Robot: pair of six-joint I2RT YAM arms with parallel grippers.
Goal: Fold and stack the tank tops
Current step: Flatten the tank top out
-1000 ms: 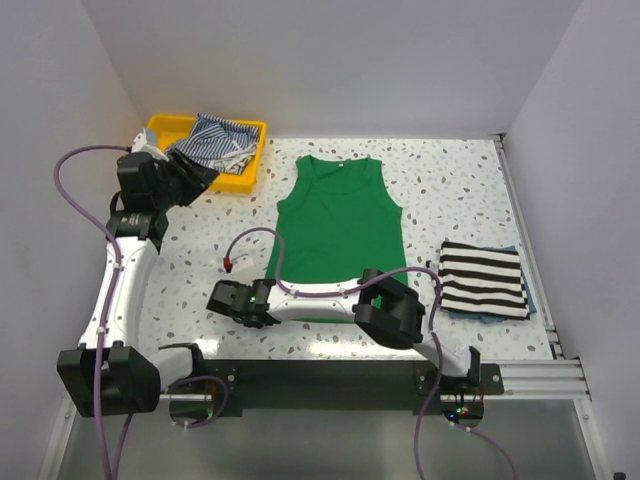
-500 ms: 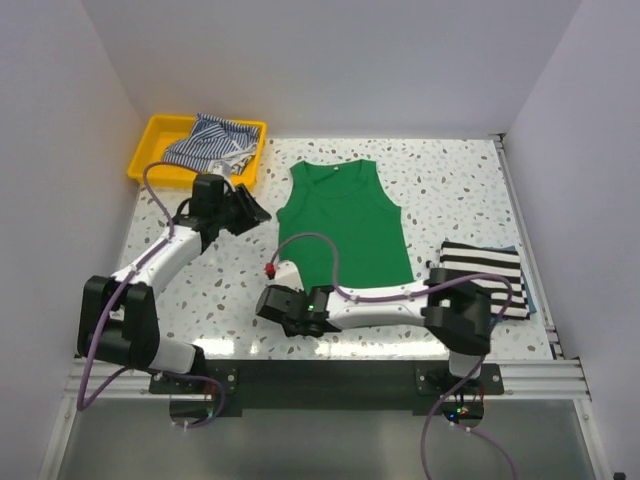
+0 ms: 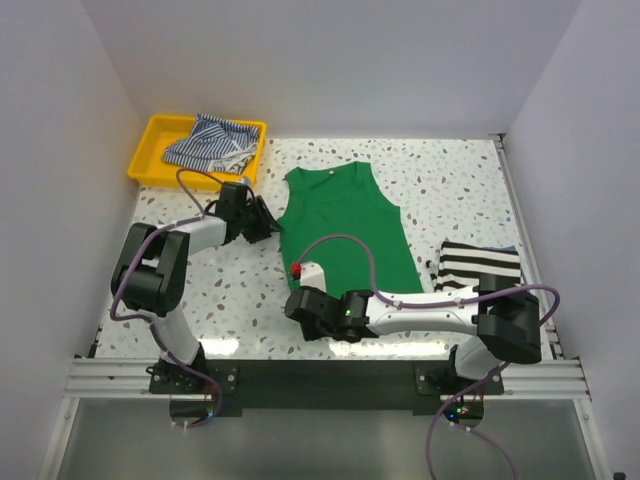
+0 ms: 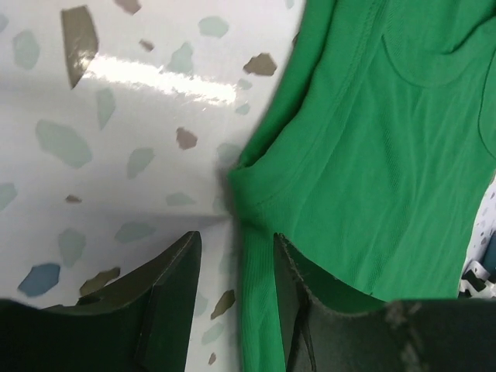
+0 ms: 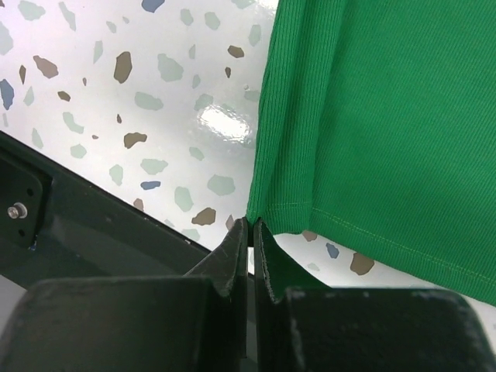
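Observation:
The bright green tank top (image 3: 345, 220) lies spread flat in the middle of the table, neck at the far end. My left gripper (image 3: 266, 222) is open at its left armhole edge; in the left wrist view (image 4: 232, 267) the green edge (image 4: 372, 155) lies between the jaws. My right gripper (image 3: 298, 303) is shut on the near left hem corner, seen pinched in the right wrist view (image 5: 250, 225) with the green cloth (image 5: 387, 116) above it. The black-and-white striped top (image 3: 480, 270) lies folded at the right. The blue-and-white striped top (image 3: 208, 140) lies crumpled in the tray.
The yellow tray (image 3: 150, 160) stands at the far left corner. A bit of blue cloth (image 3: 528, 298) shows under the folded striped top. The black rail (image 5: 70, 232) of the table's near edge is just on the near side of my right gripper.
My left arm has swung from the tray down to the green top's left armhole edge. My right gripper has slid rightward along the near edge, and the top has skewed slightly.

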